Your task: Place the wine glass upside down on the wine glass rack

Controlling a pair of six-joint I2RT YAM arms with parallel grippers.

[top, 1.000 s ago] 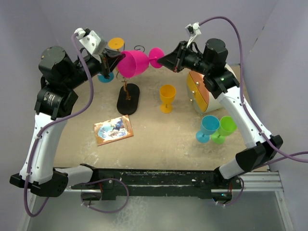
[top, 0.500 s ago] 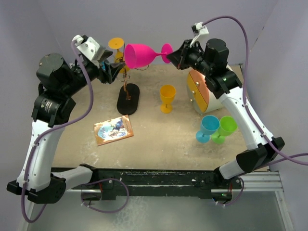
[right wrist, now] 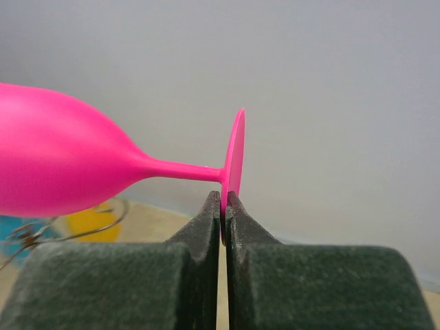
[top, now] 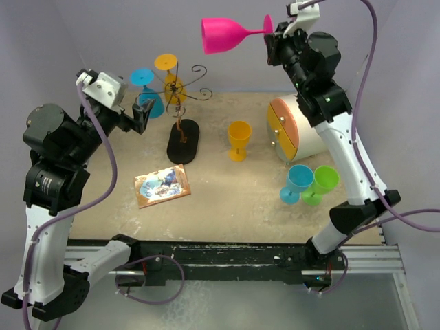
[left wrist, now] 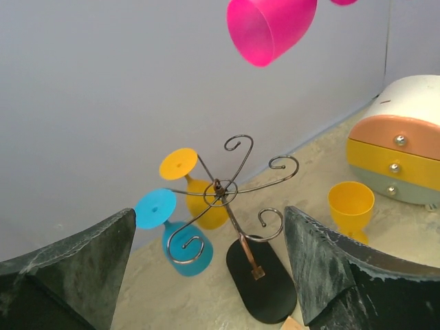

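The pink wine glass (top: 230,34) lies on its side high in the air, its mouth pointing left. My right gripper (top: 270,31) is shut on the rim of its round foot (right wrist: 234,158), and the bowl (right wrist: 62,168) sticks out to the left. The wine glass rack (top: 180,89) stands below on its black oval base (left wrist: 261,275). A blue glass (left wrist: 184,249) and a yellow glass (left wrist: 206,206) hang upside down from its arms. My left gripper (top: 141,113) is open and holds nothing, left of the rack, which shows between its fingers (left wrist: 103,261).
A yellow glass (top: 239,139) stands upright right of the rack. A blue glass (top: 299,182) and a green glass (top: 322,182) stand at the right. A white drawer cabinet (top: 295,130) sits behind them. A printed card (top: 162,185) lies near the front left.
My left gripper let go of the pink glass's bowl, opened and drew back to the left. The right arm lifted the glass up and away from the rack.
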